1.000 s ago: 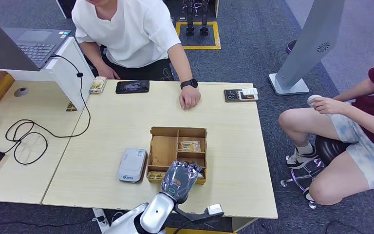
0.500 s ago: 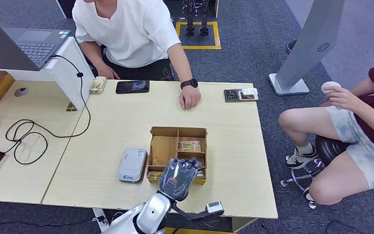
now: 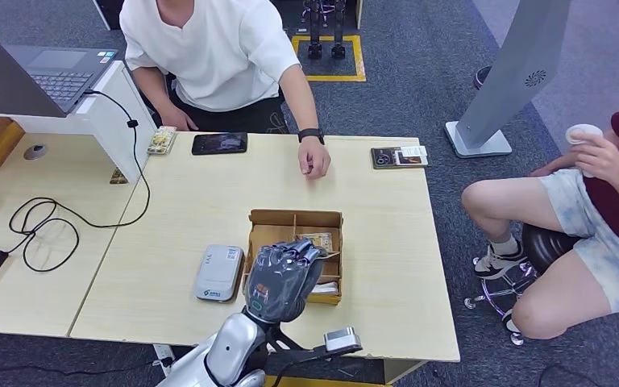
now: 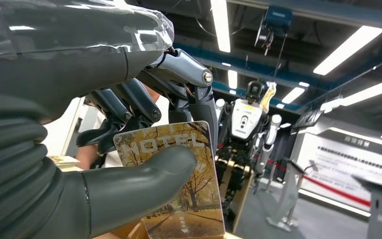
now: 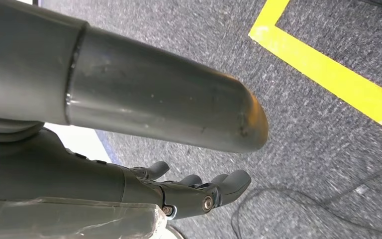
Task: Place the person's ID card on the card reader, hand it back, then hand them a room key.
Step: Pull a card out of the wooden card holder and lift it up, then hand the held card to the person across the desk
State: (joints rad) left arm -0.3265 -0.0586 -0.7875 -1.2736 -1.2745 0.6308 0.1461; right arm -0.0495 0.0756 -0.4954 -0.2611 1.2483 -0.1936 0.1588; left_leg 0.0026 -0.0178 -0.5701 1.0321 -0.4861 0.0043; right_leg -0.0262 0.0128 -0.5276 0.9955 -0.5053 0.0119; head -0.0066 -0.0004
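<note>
Landmark: wooden tray (image 3: 332, 218), set mid-table.

Left robot hand (image 3: 284, 278) hangs over the near edge of the tray. In the left wrist view the thumb (image 4: 144, 172) presses a room key (image 4: 176, 184) against the darker fingers (image 4: 199, 107): a firm pinch. The key is a card printed "HOTEL" over an autumn tree scene; its long axis runs roughly in line with the fingers, free end pointing away from the wrist.

Right robot hand (image 5: 199, 191) hangs low beside the body over grey carpet with a yellow floor stripe (image 5: 328, 74). Fingers lie loosely apart, nothing in them.

Key relation: the person's hand (image 3: 314, 161) rests loosely fisted on the table (image 3: 387, 266) beyond the far edge of the tray, almost straight ahead of the left robot hand and well apart from it. Judgement: hand-over step; the left arm must carry the key across the tray, card end first.

Card reader (image 3: 218, 272) lies just beside the tray on its left. More cards sit in a far tray compartment.

Far table edge: a dark phone (image 3: 219, 143) and a card holder (image 3: 399, 156). Laptop (image 3: 48, 72) on a raised stand far left; a seated person (image 3: 604, 201) off to the right.
</note>
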